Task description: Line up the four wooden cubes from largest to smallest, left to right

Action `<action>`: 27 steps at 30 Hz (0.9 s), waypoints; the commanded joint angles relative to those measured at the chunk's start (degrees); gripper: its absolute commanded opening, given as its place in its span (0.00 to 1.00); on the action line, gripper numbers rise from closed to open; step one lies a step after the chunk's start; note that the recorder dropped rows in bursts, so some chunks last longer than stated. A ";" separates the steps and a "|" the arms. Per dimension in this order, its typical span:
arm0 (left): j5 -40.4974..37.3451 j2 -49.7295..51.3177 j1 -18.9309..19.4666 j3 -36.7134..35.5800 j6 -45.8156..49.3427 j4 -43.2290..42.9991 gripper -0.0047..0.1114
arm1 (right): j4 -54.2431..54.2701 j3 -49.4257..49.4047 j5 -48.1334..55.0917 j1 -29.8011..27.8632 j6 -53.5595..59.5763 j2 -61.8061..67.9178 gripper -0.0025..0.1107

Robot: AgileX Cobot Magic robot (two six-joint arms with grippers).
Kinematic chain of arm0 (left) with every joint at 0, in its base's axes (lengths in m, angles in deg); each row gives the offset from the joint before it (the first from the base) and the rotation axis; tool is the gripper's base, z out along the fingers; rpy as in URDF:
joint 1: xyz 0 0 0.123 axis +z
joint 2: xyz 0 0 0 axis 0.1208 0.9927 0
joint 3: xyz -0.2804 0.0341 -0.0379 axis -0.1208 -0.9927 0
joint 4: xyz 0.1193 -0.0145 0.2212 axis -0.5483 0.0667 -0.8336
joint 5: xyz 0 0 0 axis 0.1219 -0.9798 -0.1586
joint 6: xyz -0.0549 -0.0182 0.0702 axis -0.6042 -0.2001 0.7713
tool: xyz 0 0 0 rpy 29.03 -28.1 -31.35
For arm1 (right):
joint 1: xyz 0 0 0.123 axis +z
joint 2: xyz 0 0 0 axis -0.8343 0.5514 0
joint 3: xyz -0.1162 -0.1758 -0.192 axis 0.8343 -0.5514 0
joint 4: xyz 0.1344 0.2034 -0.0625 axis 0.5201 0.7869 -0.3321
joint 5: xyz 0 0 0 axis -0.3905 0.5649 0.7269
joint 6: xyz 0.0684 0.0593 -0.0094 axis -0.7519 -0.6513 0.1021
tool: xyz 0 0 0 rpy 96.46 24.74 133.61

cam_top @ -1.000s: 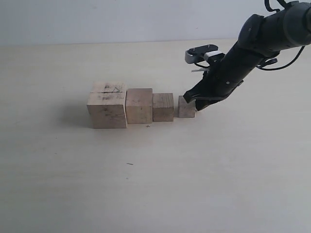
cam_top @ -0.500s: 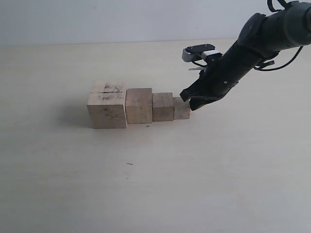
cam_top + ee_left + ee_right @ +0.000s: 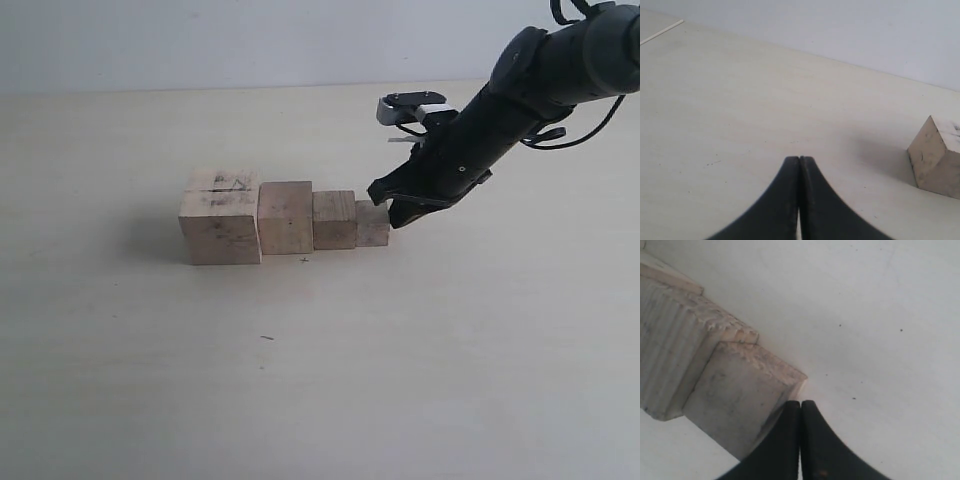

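Tabletop [image 3: 300, 380]: pale cream, matt, faint grain; fills most of the exterior view.
Marks on it: one small dark cross [image 3: 304, 260], one short dark fleck [image 3: 267, 338].
Wall [image 3: 250, 40]: plain, pale grey-blue, meeting the tabletop's far edge in a straight line.
Thin light strip [image 3: 661, 32]: lies on the tabletop, seen in the left wrist view.
Light: soft, even; shadows faint.

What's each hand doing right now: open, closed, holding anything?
Left hand: closed, holding nothing.
Right hand: closed, holding nothing; its tip is at the smallest cube.
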 commanded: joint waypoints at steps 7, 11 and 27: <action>0.19 -0.36 -0.39 -0.02 0.18 0.09 0.04 | -0.43 0.20 -0.46 0.00 -1.37 -0.35 0.02; 0.19 -0.36 -0.39 -0.02 0.18 0.09 0.04 | -5.42 0.20 -1.02 0.00 -7.65 -2.87 0.02; 0.19 -0.36 -0.39 -0.02 0.18 0.09 0.04 | -6.63 -22.82 -18.64 0.06 -23.98 -38.01 0.02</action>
